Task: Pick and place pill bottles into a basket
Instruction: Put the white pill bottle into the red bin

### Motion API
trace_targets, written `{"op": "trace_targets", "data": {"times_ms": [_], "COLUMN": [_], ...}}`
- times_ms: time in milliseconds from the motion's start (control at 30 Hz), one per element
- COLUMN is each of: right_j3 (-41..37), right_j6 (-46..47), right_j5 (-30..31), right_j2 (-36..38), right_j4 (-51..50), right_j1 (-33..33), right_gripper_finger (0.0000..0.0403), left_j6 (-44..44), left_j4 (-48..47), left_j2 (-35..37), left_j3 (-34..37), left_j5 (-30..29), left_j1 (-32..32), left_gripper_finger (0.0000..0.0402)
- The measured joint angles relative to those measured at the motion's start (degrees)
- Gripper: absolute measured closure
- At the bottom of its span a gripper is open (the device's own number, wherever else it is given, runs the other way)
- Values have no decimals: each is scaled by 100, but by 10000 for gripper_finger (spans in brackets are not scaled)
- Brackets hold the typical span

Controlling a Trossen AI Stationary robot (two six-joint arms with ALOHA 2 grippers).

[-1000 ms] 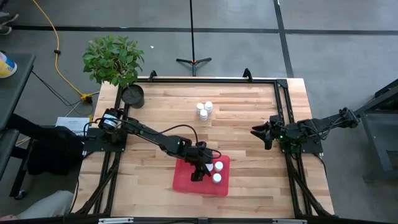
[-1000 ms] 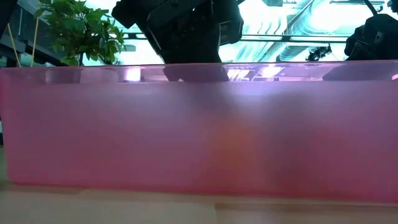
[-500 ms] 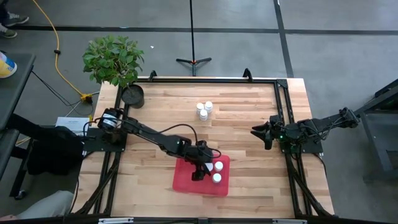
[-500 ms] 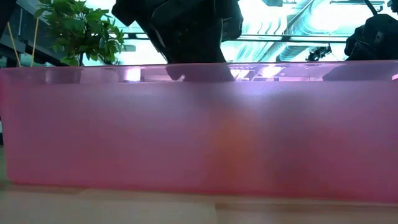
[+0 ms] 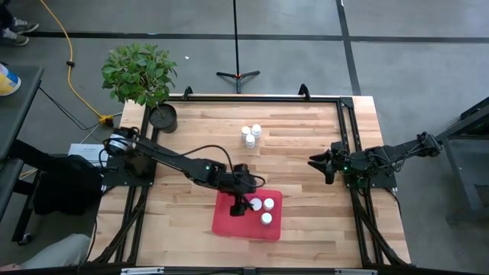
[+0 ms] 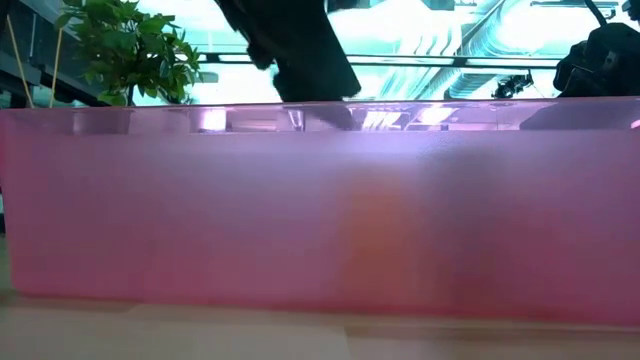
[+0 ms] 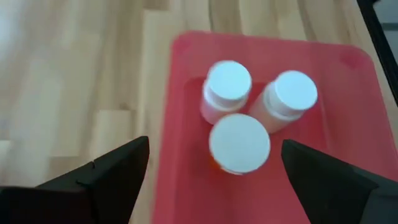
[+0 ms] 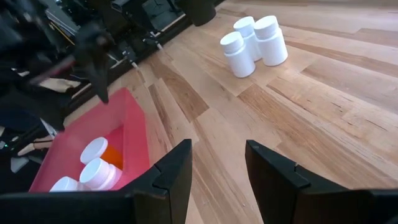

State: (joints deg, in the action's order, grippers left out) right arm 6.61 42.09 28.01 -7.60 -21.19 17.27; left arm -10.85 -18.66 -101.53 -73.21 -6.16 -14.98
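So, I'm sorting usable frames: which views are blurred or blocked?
Low view: the basket wall fills the frame, a hazy pink blur, with bright glare behind. Left wrist view: pill bottles soft, slightly smeared. Right wrist view: the left arm is motion-blurred. High view: sharp.

A leafy green plant (image 5: 138, 72) stands on the wooden table's (image 5: 306, 145) far-left corner, in a dark round pot (image 5: 163, 117); a yellow cable (image 5: 70, 57) crosses the floor.

My left gripper (image 5: 239, 205) now sits higher and further back over the basket (image 5: 229, 225), its fingers spread wider, uncovering a third pill bottle (image 5: 255, 204) standing beside two others.
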Motion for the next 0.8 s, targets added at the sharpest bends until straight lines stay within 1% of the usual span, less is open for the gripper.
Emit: {"op": "trace_targets", "data": {"times_ms": [200,400,467,567,667,800], "right_j3": [0,0,0,0,0,0], "right_j6": [9,11,11,11,9,4], "right_j5": [2,2,4,9,18,28], "right_j2": [0,2,4,9,9,9], "right_j4": [1,1,0,2,2,2], "right_j1": [-2,-1,-1,0,-2,0], "right_gripper_finger": [263,263,263,263,263,263], "left_j6": [42,324,354,306,234,-298], "left_j4": [-304,-756,-895,-863,-690,-433], "left_j2": [550,1025,1144,1329,1498,1699], "left_j3": [0,-2,0,0,-2,-2], "left_j5": [-868,-2208,-2595,-3078,-3358,-3451], "left_j1": [47,206,301,532,839,1333], "left_gripper_finger": [5,3,3,3,3,3]}}
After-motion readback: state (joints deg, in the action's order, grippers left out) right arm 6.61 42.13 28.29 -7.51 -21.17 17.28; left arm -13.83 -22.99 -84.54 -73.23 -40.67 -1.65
